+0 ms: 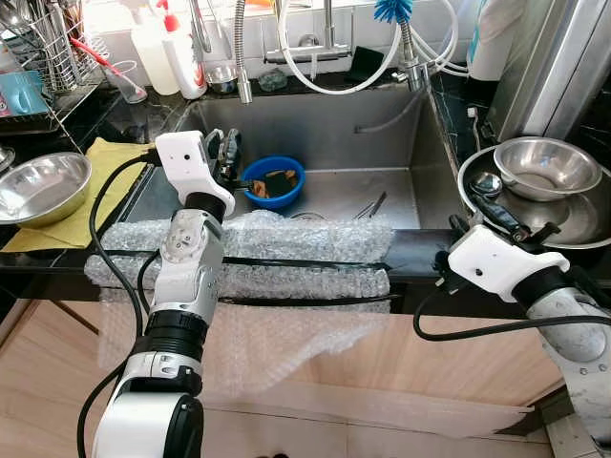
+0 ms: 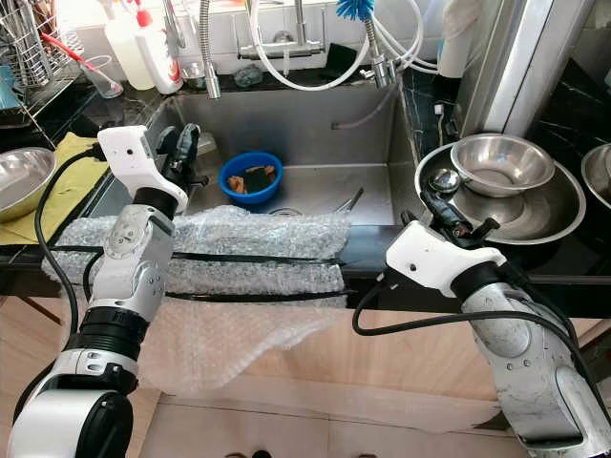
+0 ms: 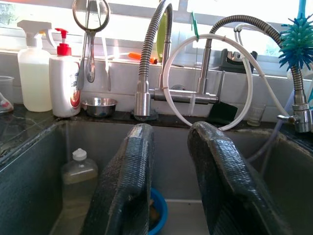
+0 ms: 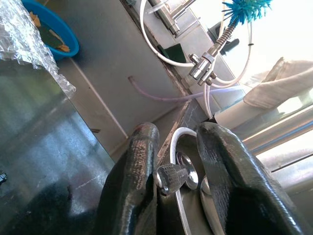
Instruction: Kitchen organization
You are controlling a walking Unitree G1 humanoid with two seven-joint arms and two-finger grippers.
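Note:
My left gripper (image 1: 225,153) hangs open over the left side of the steel sink (image 1: 334,124), with nothing between its fingers (image 3: 128,161). A blue bowl (image 1: 274,181) holding brown scraps sits on the sink floor just right of it. My right gripper (image 1: 485,208) is at the counter edge right of the sink, pointing at a wide steel pan (image 1: 582,224) that holds a steel bowl (image 1: 547,167) and a shiny spoon (image 1: 487,183). In the right wrist view its fingers (image 4: 139,161) stand apart, with a small ridged metal piece (image 4: 170,176) between them, against one finger.
Bubble wrap (image 1: 286,239) drapes over the sink's front edge. A second steel bowl (image 1: 38,186) rests on a yellow cloth (image 1: 95,162) at the left, behind it a dish rack (image 1: 48,48). Bottles (image 1: 181,48) and faucets (image 1: 239,57) line the back. A plastic bottle (image 3: 79,171) stands inside the sink.

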